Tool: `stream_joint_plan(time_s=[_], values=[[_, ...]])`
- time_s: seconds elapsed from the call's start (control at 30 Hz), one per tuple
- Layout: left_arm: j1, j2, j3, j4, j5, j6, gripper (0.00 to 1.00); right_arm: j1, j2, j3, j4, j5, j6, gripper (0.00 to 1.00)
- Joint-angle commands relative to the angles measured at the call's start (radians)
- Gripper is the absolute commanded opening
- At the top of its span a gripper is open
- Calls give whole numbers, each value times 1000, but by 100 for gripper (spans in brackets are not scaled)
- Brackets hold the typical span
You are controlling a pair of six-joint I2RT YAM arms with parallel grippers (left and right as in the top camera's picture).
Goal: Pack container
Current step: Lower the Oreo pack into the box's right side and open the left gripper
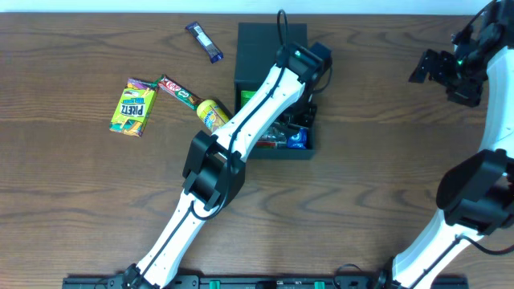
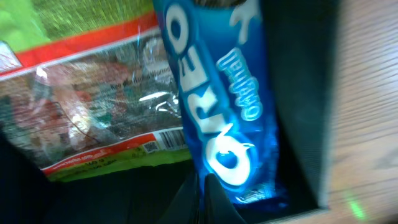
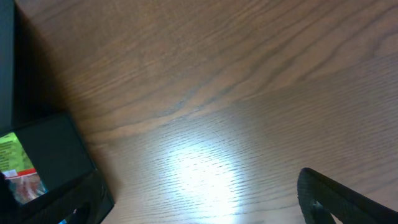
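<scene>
Reaching into the container (image 1: 257,48) at the far middle of the counter (image 1: 80,201), we had the left pincer (image 2: 208,186) shut at the Oreo packet (image 2: 230,112), likely seating it, the right pincer (image 1: 430,68) wide aside.

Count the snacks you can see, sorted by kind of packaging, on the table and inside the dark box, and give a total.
Slim bars: 2, purple bar and red bar
Cartons: 1, Pretz carton
Tubs: 1, yellow tub
Packets: 2, Oreo packet, green-and-red packet
Total: 6 visible; the left arm hides part of the container
</scene>
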Motion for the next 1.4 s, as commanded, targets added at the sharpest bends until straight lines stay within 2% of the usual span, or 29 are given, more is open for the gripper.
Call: stream_joint_plan(time_s=[0.0,0.23,0.3,0.37,0.53,0.63,1.07,1.37], values=[[-10,6,-53,7,26,65,6,-3,5,-1,3,-5,-14,99],[-23,6,-103,56,29,73,12,-3,5,-1,6,-5,-14,99],[-25,6,-102,57,28,86,12,-3,5,-1,5,-5,-14,99],[-24,5,-96,41,25,85,8,-3,5,-1,5,-5,-14,99],[6,5,43,-30,25,84,6,-3,5,-1,2,-5,-14,99],[10,5,97,-16,26,84,6,-3,5,-1,0,-5,-14,99],[-48,13,72,40,58,115,6,-3,5,-1,1,-5,-14,99],[-50,13,-28,88,57,115,6,-3,5,-1,1,-5,-14,99]])
